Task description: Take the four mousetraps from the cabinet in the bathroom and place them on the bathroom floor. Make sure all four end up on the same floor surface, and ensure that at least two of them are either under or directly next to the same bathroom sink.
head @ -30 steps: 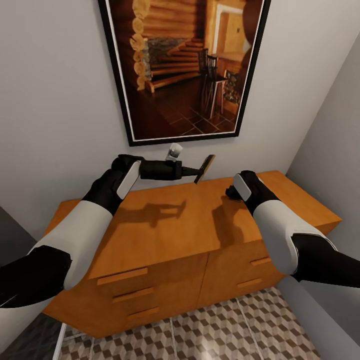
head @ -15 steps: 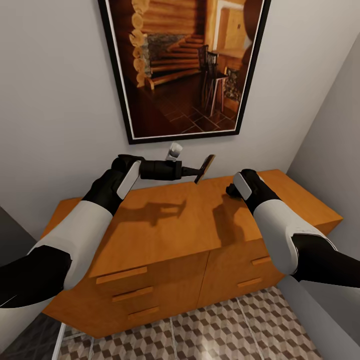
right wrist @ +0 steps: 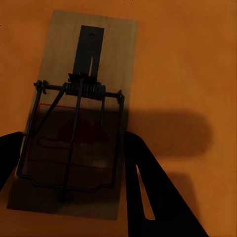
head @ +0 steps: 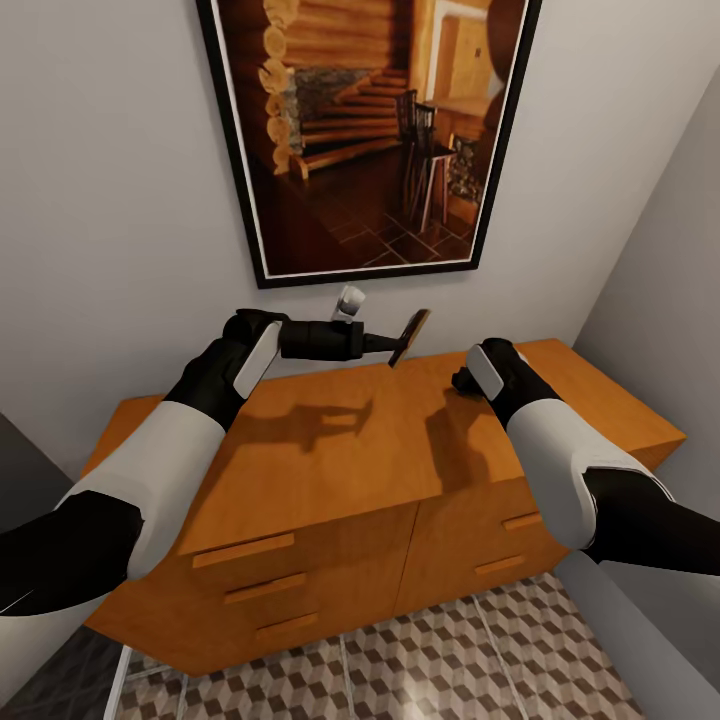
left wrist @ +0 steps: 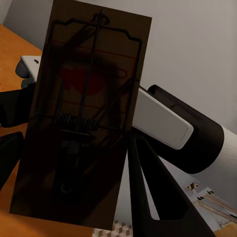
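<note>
My left gripper (head: 400,343) is shut on one of the mousetraps (head: 411,336), holding it tilted in the air above the back of the cabinet (head: 330,460). The left wrist view shows that trap (left wrist: 84,118) close up between the dark fingers. My right gripper (head: 462,382) points down over the cabinet top, right of centre. In the right wrist view a second mousetrap (right wrist: 79,123) sits between its fingers (right wrist: 148,192), with the orange cabinet top (right wrist: 187,59) behind it. The bathroom floor (head: 430,660) with its cube pattern lies in front of the cabinet. The bathroom sink is out of view.
A large framed picture (head: 370,130) hangs on the wall behind the cabinet. A grey wall (head: 660,300) closes in on the right. The cabinet's drawer fronts with bar handles (head: 245,550) face me, and a dark surface (head: 40,660) lies at the lower left.
</note>
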`<state>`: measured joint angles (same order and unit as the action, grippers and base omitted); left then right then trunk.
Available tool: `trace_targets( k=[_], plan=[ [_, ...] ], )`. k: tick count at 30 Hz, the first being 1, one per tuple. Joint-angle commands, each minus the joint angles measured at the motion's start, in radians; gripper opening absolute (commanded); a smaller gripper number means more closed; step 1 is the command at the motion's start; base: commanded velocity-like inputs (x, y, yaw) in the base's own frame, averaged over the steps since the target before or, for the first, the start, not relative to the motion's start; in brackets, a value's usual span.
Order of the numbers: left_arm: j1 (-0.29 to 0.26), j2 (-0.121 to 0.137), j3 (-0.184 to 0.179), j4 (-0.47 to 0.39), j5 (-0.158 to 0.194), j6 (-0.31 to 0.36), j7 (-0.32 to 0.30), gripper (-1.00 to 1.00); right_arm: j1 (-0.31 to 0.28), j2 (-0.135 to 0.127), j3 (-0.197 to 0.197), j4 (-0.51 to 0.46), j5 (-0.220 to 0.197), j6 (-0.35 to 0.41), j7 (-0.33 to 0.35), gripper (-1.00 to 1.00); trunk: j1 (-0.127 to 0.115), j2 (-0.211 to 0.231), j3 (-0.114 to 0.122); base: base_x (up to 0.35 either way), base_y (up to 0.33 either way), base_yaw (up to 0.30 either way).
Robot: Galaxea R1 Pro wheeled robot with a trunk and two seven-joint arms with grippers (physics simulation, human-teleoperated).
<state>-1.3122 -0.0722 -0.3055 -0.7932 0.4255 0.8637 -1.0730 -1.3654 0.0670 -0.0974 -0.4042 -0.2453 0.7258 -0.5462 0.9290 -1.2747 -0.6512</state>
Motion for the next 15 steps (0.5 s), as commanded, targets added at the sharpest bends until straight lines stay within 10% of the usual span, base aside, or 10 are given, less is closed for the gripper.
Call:
trace_targets(
  k=[1,15],
  plan=[
    [-0.001,0.000,-0.001,0.000,0.001,0.002,-0.001,-1.00,0.000,0.001,-0.004,0.060,-0.015,-0.001,-0.011,-1.00,0.000,0.000,-0.001,0.000,0.000,0.000],
    [-0.001,0.000,-0.001,0.000,0.001,0.002,-0.001,-1.00,0.000,0.001,-0.004,0.060,-0.017,-0.002,-0.011,-1.00,0.000,0.000,-0.001,0.000,0.000,0.000]
  ],
)
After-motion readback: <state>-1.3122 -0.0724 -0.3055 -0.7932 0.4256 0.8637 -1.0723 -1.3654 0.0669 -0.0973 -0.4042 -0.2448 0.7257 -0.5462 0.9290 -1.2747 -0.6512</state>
